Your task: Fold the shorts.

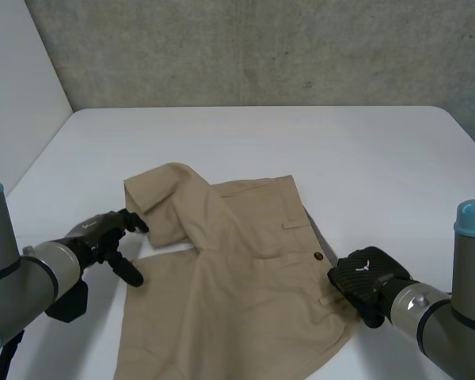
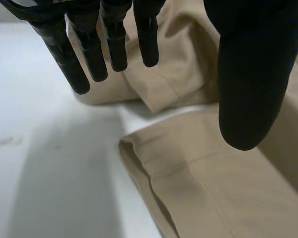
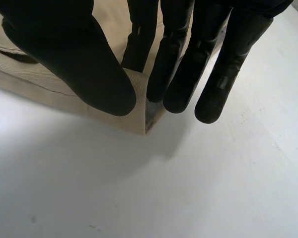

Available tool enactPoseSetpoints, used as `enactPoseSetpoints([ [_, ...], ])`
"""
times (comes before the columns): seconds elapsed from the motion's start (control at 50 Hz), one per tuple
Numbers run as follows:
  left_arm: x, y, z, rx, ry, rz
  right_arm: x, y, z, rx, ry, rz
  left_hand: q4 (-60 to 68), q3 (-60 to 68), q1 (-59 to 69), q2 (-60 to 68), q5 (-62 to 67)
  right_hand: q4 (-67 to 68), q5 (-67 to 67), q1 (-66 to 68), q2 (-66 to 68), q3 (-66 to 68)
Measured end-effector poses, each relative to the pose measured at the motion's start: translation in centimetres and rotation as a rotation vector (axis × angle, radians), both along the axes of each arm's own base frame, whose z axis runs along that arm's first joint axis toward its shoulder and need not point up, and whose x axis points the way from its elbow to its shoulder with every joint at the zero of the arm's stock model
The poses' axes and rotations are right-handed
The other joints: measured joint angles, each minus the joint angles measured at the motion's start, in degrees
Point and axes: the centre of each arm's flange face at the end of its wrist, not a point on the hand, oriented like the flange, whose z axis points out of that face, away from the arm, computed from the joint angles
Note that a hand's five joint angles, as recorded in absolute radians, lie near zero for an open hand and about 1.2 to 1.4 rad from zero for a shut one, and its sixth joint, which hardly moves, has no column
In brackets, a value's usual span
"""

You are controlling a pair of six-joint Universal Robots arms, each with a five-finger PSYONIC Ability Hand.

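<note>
Tan shorts [image 1: 237, 269] lie flat on the white table [image 1: 317, 142], with one leg [image 1: 170, 198] folded over toward the back left. My left hand [image 1: 104, 236] hovers open beside that folded leg. In the left wrist view its fingers [image 2: 89, 54] and thumb are spread above the cloth [image 2: 213, 188], holding nothing. My right hand [image 1: 366, 279] sits at the shorts' right edge by the waistband. In the right wrist view the thumb [image 3: 74, 54] and fingers pinch a corner of the waistband [image 3: 139, 106].
A small dark button [image 1: 318, 256] and a pocket flap [image 1: 294, 225] show on the shorts near my right hand. A white panel [image 1: 16, 95] stands at the far left and a grey wall [image 1: 261, 47] runs behind the table.
</note>
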Motion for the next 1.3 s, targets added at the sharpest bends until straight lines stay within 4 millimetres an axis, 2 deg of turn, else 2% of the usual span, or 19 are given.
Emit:
enactPoseSetpoints([
  [0.1, -0.5, -1.2, -0.4, -0.057, 0.005, -0.006, 0.0, -0.1, 0.0, 0.004, -0.012, -0.010, 0.0, 0.0, 0.0, 0.0, 0.0, 0.0, 0.0, 0.0, 0.0, 0.0],
  [0.24, -1.3, -3.5, -1.8, -0.078, -0.001, -0.008, 0.0, 0.0, -0.1, 0.009, -0.013, -0.013, 0.9, 1.1, 0.8, 1.0, 0.9, 0.0, 0.0, 0.0, 0.0, 0.0],
  [0.26, -1.5, -4.4, -2.4, -0.080, -0.005, -0.005, 0.0, 0.0, -0.1, 0.009, -0.013, -0.013, 0.9, 1.1, 0.8, 1.0, 0.9, 0.0, 0.0, 0.0, 0.0, 0.0],
  [0.3, -1.6, -5.1, -2.8, -0.082, -0.009, -0.001, 0.0, 0.0, -0.1, 0.010, -0.013, -0.012, 6.1, 6.0, 6.7, 5.9, 6.1, 0.0, 0.0, 0.0, 0.0, 0.0],
  [0.44, -2.3, -6.8, -3.5, -0.094, -0.017, -0.006, 0.0, 0.1, -0.1, 0.011, -0.012, -0.011, 13.0, 12.9, 13.3, 13.0, 12.7, 0.0, 0.0, 0.0, 0.0, 0.0],
  [0.56, -3.5, -7.3, -3.8, -0.104, -0.018, -0.036, 0.0, 0.1, -0.2, 0.012, -0.011, -0.011, 14.8, 14.8, 14.9, 14.7, 14.4, 0.0, 0.0, 0.0, 0.0, 0.0],
  [0.72, -4.9, -6.8, -4.2, -0.102, -0.017, -0.079, 0.0, 0.0, -0.2, 0.012, -0.011, -0.012, 16.3, 16.4, 16.8, 16.5, 16.0, 0.0, 0.0, 0.0, 0.0, 0.0],
  [0.78, -5.2, -6.7, -4.4, -0.100, -0.017, -0.085, 0.0, 0.0, -0.2, 0.012, -0.011, -0.012, 23.1, 23.2, 24.1, 23.9, 22.7, 0.0, 0.0, 0.0, 0.0, 0.0],
  [0.8, -5.2, -6.7, -4.5, -0.098, -0.018, -0.086, 0.0, 0.0, -0.2, 0.011, -0.011, -0.012, 33.2, 34.1, 34.7, 34.3, 32.8, 0.0, 0.0, 0.0, 0.0, 0.0],
  [0.82, -5.3, -6.8, -4.6, -0.098, -0.019, -0.086, 0.0, 0.0, -0.2, 0.011, -0.011, -0.012, 33.2, 34.1, 34.7, 34.3, 32.8, 0.0, 0.0, 0.0, 0.0, 0.0],
  [0.84, -5.3, -6.8, -4.7, -0.097, -0.020, -0.086, 0.0, 0.0, -0.2, 0.011, -0.011, -0.012, 41.0, 40.8, 42.0, 41.2, 40.5, 0.0, 0.0, 0.0, 0.0, 0.0],
  [0.86, -5.3, -6.9, -4.7, -0.098, -0.021, -0.084, 0.0, 0.0, -0.2, 0.011, -0.011, -0.012, 44.0, 43.7, 42.5, 44.4, 42.8, 0.0, 0.0, 0.0, 0.0, 0.0],
  [0.98, -4.7, -7.6, -3.6, -0.153, -0.080, -0.040, 0.0, 0.0, -0.1, 0.010, -0.011, -0.012, 45.4, 45.1, 42.5, 45.5, 42.9, 0.0, 0.0, 0.0, 0.0, 0.0],
  [1.1, -3.0, -7.8, 0.1, -0.241, -0.186, -0.005, 0.0, 0.0, -0.1, 0.009, -0.011, -0.013, 45.4, 45.2, 42.5, 45.5, 42.9, 0.0, 0.0, 0.0, 0.0, 0.0],
  [1.18, -1.6, -7.4, 1.4, -0.246, -0.255, -0.001, 0.0, 0.1, -0.1, 0.009, -0.012, -0.012, 45.4, 45.4, 42.5, 45.7, 42.9, 0.0, 0.0, 0.0, 0.0, 0.0],
  [1.3, -0.3, -6.2, 1.2, -0.195, -0.358, -0.035, 0.2, 0.3, -0.1, 0.009, -0.013, -0.004, 45.5, 45.4, 42.5, 45.7, 42.9, 0.0, 0.0, 0.0, 0.0, 0.0],
])
